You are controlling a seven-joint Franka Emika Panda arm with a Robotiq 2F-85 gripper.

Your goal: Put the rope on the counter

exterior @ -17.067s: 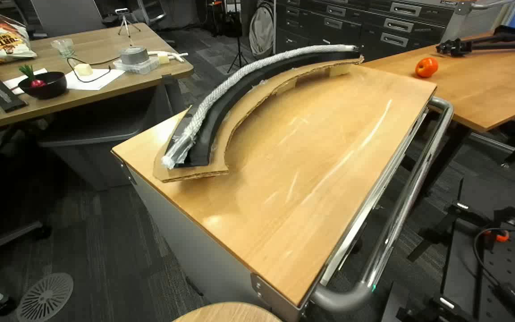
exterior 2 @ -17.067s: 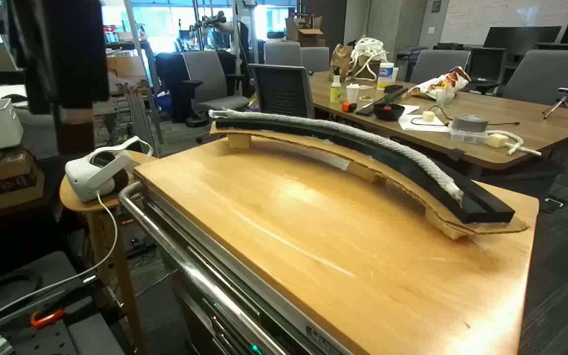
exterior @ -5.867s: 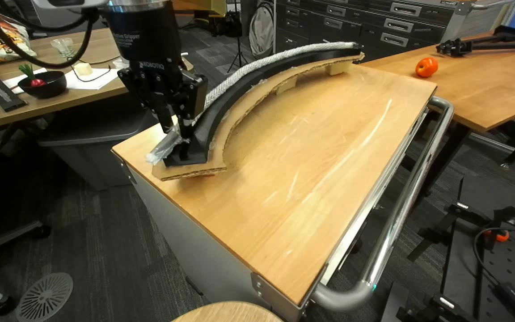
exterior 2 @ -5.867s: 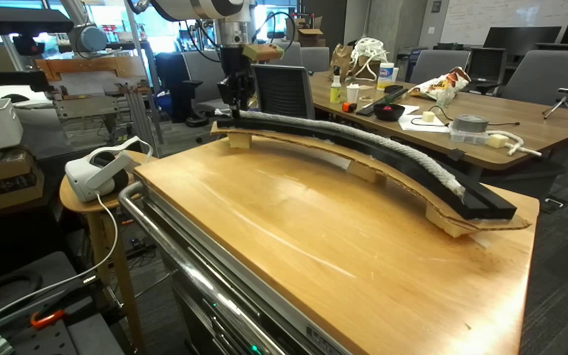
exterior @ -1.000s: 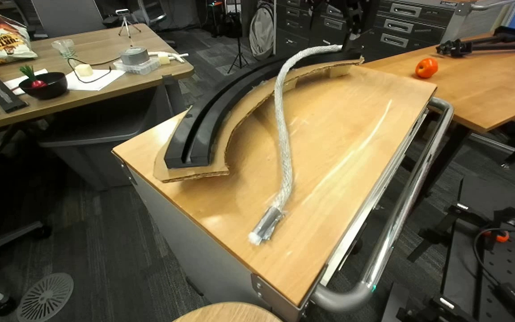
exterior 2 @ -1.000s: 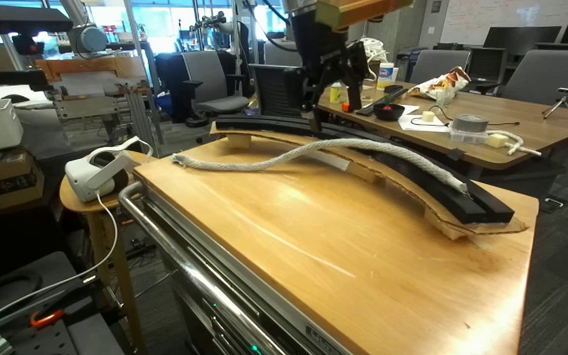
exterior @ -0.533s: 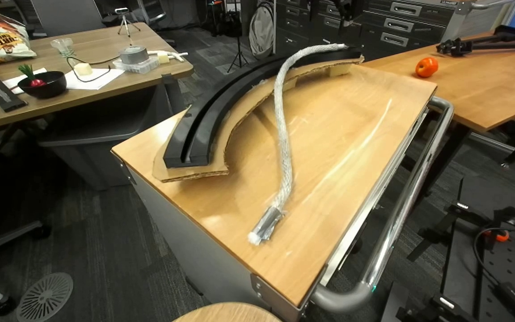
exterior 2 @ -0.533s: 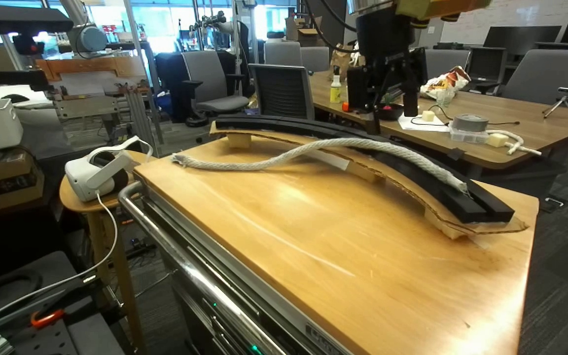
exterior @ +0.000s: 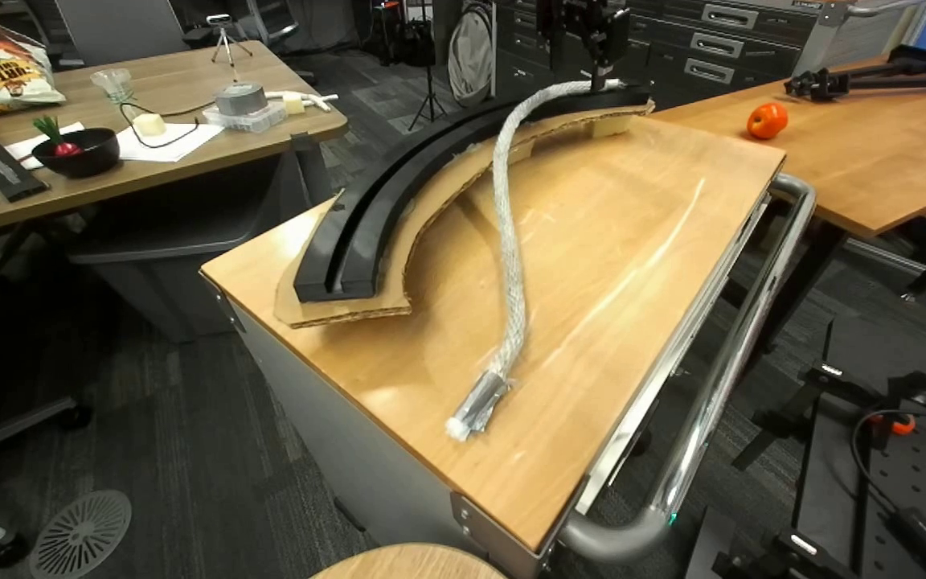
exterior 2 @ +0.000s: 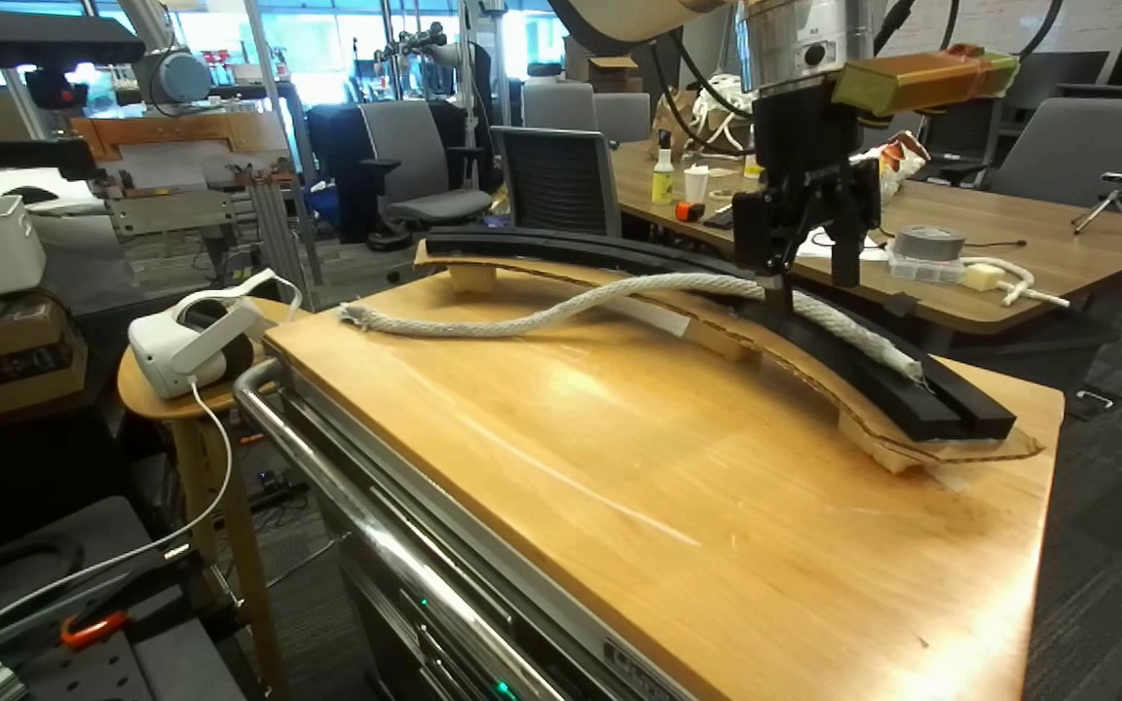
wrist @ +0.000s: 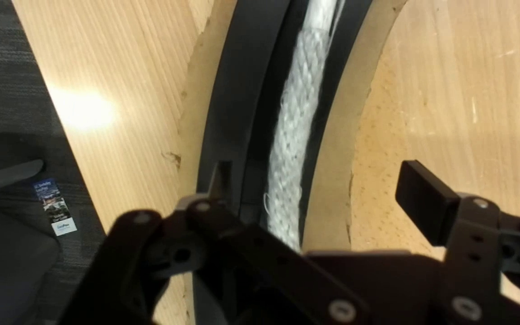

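The rope (exterior: pixel 510 241) is a pale grey-white braided cord. Its taped end lies on the bare wooden top of the counter (exterior: pixel 616 346); its other part rests on the black curved strip (exterior: pixel 374 209). The rope (exterior 2: pixel 542 319) and counter (exterior 2: pixel 619 467) also show in an exterior view. My gripper (exterior 2: pixel 812 277) is open, low over the rope's part on the strip. In the wrist view the rope (wrist: pixel 291 131) runs between my spread fingers (wrist: pixel 321 194), nearer the left one, and is not gripped. The lower rope is hidden behind the gripper there.
The black strip is fixed on a curved cardboard base (exterior: pixel 350 312) raised on small blocks. A chrome rail (exterior: pixel 720 378) runs along one counter edge. A cluttered desk (exterior 2: pixel 1028 243) and a table with an orange object (exterior: pixel 767 121) stand near.
The rope lay wholly along the black strip earlier; its taped end now lies on the counter. The gripper let go of that end, moved along the strip and has come down over the other part.
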